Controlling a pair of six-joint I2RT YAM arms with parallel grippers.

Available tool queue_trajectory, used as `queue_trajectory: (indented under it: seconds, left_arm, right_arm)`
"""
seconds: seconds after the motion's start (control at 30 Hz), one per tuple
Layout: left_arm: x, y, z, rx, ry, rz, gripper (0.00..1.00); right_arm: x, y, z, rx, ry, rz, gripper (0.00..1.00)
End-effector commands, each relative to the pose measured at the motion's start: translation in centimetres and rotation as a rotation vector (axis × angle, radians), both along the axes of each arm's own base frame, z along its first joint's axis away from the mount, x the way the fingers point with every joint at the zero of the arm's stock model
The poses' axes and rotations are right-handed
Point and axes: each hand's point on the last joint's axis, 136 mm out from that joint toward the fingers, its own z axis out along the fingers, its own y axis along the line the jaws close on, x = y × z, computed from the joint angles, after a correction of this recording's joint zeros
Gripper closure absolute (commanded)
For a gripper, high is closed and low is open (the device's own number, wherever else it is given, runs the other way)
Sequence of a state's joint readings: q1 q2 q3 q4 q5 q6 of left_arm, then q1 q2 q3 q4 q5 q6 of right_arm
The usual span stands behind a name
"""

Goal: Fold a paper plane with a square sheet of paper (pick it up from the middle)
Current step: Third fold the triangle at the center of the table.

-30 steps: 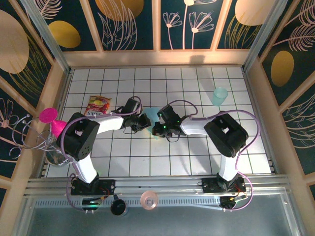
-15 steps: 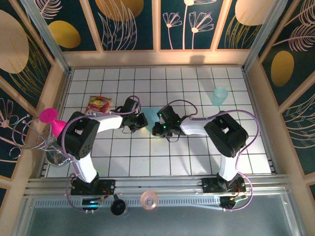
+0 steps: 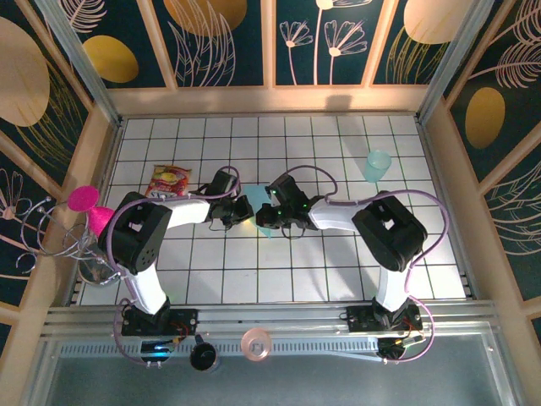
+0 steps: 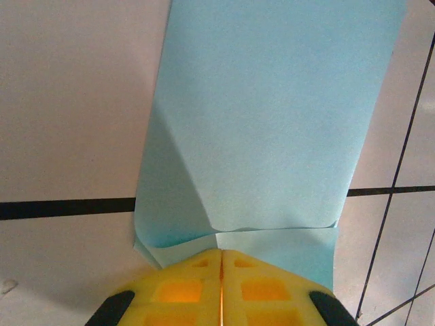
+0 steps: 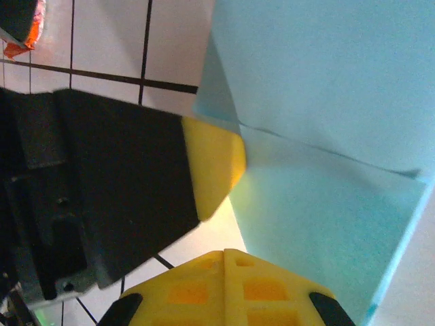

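Top external, right hand (image 3: 261,217) shifted toward left hand (image 3: 246,211), both closed, atop paper (image 3: 255,194)

Bench (image 3: 338,271): white square tiles, dark grout lines. Walls (image 3: 228,51) on far, left and right edges: navy panels, gold ovals, pale line-drawn flowers, light wooden framing (image 3: 270,100). Near edge: aluminium rail (image 3: 279,320)

paper (image 4: 272,122) far end cut off, left wrist; top view: mostly hidden under left tool (image 4: 221,261), right tool (image 5: 224,261)
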State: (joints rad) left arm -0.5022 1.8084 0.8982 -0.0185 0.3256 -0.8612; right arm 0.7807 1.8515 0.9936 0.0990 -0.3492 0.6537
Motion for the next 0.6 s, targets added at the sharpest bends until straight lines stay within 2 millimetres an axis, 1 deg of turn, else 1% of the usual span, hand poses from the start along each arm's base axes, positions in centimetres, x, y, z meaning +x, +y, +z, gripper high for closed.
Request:
queue_trajectory:
  seconds: [0.0, 0.17, 0.27, 0.43, 0.57]
  left_arm:
    - [-1.8, 1.2, -2.5, 0.062, 0.076, -0.011, 0.92]
    - [-1.7, 1.2, -2.4, 0.061, 0.074, -0.014, 0.92]
    - [-1.7, 1.1, -2.3, 0.058, 0.072, -0.018, 0.92]
    - [-1.8, 1.1, -2.5, 0.068, 0.078, -0.023, 0.92]
    - [-1.8, 1.4, -2.9, 0.083, 0.088, -0.020, 0.92]
  right_arm:
    - [0.2, 0.9, -0.7, 0.000, 0.008, 0.016, 0.98]
    - [0.2, 0.9, -1.9, -0.030, 0.031, 0.020, 0.99]
    - [-0.1, 0.4, -2.7, -0.053, 0.049, 0.018, 0.99]
    - [-1.2, -0.6, -3.9, -0.089, 0.076, 0.028, 0.99]
    - [-2.1, -1.3, -4.3, -0.106, 0.089, 0.046, 1.00]
